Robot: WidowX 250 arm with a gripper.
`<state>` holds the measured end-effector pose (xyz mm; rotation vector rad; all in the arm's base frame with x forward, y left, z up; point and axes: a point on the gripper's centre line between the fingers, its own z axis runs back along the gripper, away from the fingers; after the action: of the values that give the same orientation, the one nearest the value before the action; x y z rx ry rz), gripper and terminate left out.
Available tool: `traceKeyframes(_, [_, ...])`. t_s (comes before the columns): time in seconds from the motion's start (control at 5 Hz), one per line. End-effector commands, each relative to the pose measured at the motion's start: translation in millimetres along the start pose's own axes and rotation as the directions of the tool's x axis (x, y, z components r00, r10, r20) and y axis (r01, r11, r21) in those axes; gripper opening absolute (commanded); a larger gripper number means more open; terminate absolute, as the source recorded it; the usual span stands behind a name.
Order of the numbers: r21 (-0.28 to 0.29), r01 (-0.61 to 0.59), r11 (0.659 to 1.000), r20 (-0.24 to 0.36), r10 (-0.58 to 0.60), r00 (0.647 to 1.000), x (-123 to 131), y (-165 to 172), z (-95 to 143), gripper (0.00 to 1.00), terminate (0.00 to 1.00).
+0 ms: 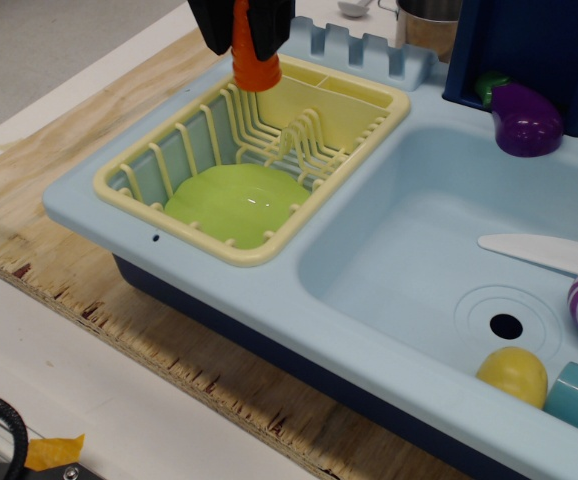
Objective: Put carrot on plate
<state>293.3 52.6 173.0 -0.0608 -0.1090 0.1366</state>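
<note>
Carrot (252, 55): bright orange, long axis upright, wide blunt end pointing down, upper part hidden between the black fingers. Position: in the air above the far corner of the dish rack (369, 125), clear of its rim.

Gripper (242, 40): black, at the top edge of view, clamped on the carrot from both sides.

Plate (234, 203): lime green, lying flat inside the near end of the dish rack, well below and nearer than the carrot.

Dish rack: pale yellow, slotted, seated on the light-blue sink unit (389, 330), left of the basin.

Yellow ball (512, 374): in the basin, far right of the dish rack.
</note>
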Motion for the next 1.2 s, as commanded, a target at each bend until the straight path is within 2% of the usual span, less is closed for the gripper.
traceKeyframes(0.0, [0.023,-0.061,0.998,0.035,0.06,0.998,-24,-5,10,0.0,0.0])
traceKeyframes(0.2, [0.026,-0.093,0.995,0.018,0.092,0.996,-40,-5,8,0.0,0.0])
traceKeyframes(0.4, [-0.007,-0.097,0.995,-0.056,0.096,0.994,-50,-7,-7,1.0,0.0])
traceKeyframes(0.6, [-0.018,-0.105,0.994,-0.041,0.104,0.994,-55,-7,-10,1.0,0.0])
traceKeyframes(0.8, [-0.06,-0.097,0.993,-0.027,0.096,0.995,-56,-7,-20,1.0,0.0])
traceKeyframes(1.0, [-0.074,-0.11,0.991,0.002,0.11,0.994,-60,-6,-24,1.0,0.0])
